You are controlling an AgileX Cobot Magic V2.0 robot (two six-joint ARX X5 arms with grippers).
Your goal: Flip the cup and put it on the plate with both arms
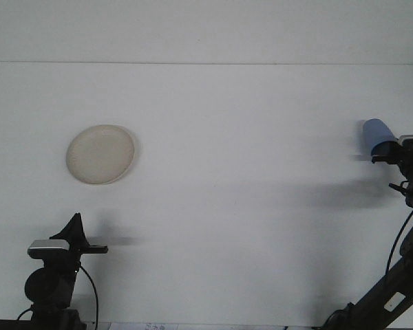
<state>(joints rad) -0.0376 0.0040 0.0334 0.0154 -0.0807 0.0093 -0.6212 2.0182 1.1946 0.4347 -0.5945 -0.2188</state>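
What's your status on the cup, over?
Right tool at blue cup, far right, grip unclear. Left tool idle, low left. Plate bare, nothing between.

From my station I see a broad, plain white matte tabletop (220, 206) filling nearly the whole view. Near its far edge a thin straight seam (206, 63) runs from side to side, and beyond it the flat, pale grey-white tabletop continues. The light is soft and even, leaving faint grey shadows on the surface.
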